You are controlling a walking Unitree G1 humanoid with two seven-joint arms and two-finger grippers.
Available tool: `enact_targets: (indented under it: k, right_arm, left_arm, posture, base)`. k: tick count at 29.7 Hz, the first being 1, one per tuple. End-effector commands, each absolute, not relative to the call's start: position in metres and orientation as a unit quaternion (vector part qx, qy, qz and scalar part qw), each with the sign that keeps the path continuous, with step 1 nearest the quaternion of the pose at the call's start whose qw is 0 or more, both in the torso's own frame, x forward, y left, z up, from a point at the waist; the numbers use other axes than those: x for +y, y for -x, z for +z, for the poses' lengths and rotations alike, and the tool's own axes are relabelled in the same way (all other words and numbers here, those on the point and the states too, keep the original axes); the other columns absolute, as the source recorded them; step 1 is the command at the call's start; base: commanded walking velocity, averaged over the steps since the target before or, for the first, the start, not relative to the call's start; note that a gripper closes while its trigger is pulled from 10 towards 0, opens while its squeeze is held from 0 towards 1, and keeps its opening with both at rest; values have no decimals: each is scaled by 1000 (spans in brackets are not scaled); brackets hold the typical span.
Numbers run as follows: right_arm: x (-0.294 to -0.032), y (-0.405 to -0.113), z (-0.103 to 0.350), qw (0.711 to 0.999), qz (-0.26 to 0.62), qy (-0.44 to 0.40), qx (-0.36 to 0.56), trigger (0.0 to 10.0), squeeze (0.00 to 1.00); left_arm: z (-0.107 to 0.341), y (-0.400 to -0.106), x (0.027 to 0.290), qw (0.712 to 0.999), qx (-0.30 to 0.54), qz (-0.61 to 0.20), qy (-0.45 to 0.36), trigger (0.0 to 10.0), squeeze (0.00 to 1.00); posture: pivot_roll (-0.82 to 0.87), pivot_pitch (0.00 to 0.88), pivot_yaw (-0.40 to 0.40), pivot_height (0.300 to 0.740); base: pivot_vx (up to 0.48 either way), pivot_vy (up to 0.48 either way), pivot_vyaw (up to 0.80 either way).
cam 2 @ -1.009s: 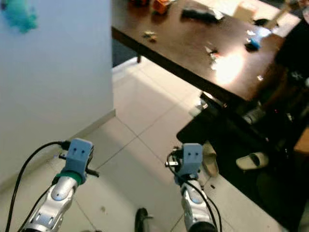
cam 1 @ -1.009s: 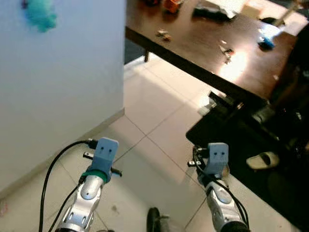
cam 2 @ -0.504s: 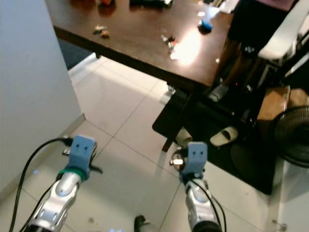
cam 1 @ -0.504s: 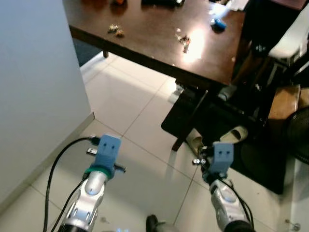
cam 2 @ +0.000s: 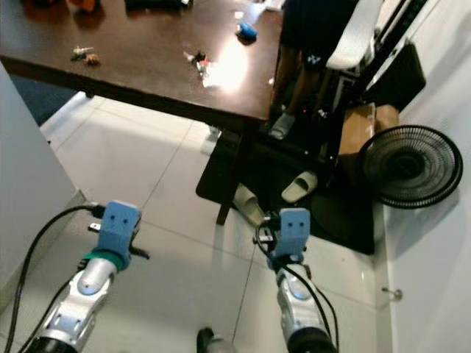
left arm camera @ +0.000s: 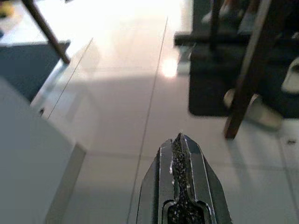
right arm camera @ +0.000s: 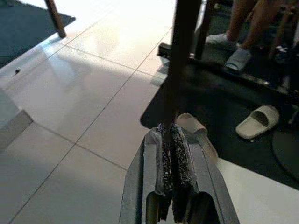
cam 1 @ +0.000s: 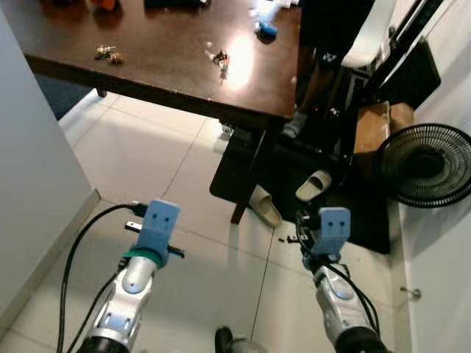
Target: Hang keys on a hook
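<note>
Both grippers (left arm camera: 179,140) (right arm camera: 172,130) closed as before

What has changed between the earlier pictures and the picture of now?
The camera turned right: the wall slid out to the left edge, and the fan and a person's legs came into view. Both claws, left claw and right claw, stayed shut and empty; the keys stayed on the table.

I see a dark wood table (cam 1: 147,73) with a glossy top, smooth shiny floor tiles (cam 1: 140,162), a matt black mat (cam 1: 353,220), and rough gritty pads (left arm camera: 177,158) on my left gripper (left arm camera: 179,137).
</note>
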State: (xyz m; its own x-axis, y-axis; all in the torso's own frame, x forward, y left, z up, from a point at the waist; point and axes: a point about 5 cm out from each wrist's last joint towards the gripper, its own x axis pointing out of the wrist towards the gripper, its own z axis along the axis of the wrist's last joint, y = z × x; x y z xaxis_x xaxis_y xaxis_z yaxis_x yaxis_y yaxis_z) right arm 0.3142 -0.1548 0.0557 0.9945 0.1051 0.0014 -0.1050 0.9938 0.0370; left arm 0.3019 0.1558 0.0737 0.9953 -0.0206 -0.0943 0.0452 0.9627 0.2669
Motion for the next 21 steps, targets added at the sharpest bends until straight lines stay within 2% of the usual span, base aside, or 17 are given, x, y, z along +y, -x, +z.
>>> enact_targets:
  k: [1, 12, 21]
  right_arm:
    - [-160, -311, 50, 999, 45, -11, 13, 10000, 0]
    - [-147, -310, 46, 998, 44, -31, 19, 10000, 0]
    - [-144, -307, 43, 998, 48, -39, 21, 10000, 0]
  left_arm:
    - [63, -296, 154, 988, 62, -23, -142, 10000, 0]
    - [50, -292, 163, 982, 102, -56, -151, 10000, 0]
    - [63, -301, 161, 983, 75, -52, -157, 10000, 0]
  posture:
    - [34, 131, -19, 740]
    - [35, 123, 39, 740]
    - [30, 126, 29, 740]
  base:
    - [0, 0, 0]
    - [0, 0, 0]
    - [0, 0, 0]
